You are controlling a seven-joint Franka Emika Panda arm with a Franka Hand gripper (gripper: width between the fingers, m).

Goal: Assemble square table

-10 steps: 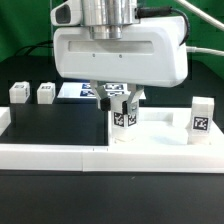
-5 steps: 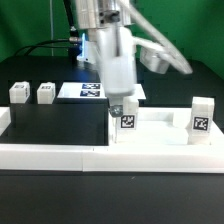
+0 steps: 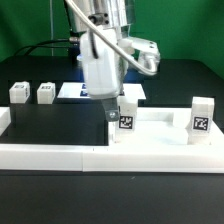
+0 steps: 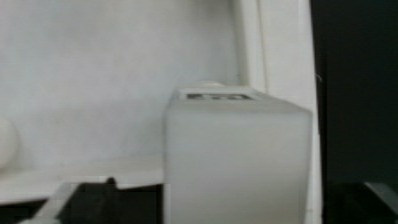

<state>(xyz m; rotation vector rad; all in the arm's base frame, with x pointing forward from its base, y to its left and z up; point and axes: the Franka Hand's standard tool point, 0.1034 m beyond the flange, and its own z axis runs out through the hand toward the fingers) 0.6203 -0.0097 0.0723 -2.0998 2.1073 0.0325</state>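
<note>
The white square tabletop (image 3: 160,127) lies flat against the border wall. Two white tagged legs stand upright on it, one at its corner toward the exterior view's left (image 3: 126,116) and one at its right corner (image 3: 201,115). Two more legs (image 3: 18,92) (image 3: 45,92) stand loose at the far left. My gripper (image 3: 115,110) hangs low over the left-corner leg, open. In the wrist view that leg (image 4: 240,150) fills the space between my fingers (image 4: 80,200) on the tabletop (image 4: 89,90), with a gap at its far side. My gripper (image 4: 231,208) grips nothing.
A long low white border wall (image 3: 100,155) runs along the front, with a short return (image 3: 4,122) at the left. The marker board (image 3: 72,90) lies behind my arm. A black mat (image 3: 55,122) covers the table.
My jaws have opened off the left-corner leg, and the hand has turned and shifted a little to the exterior view's left. The leg stays upright on the tabletop.
</note>
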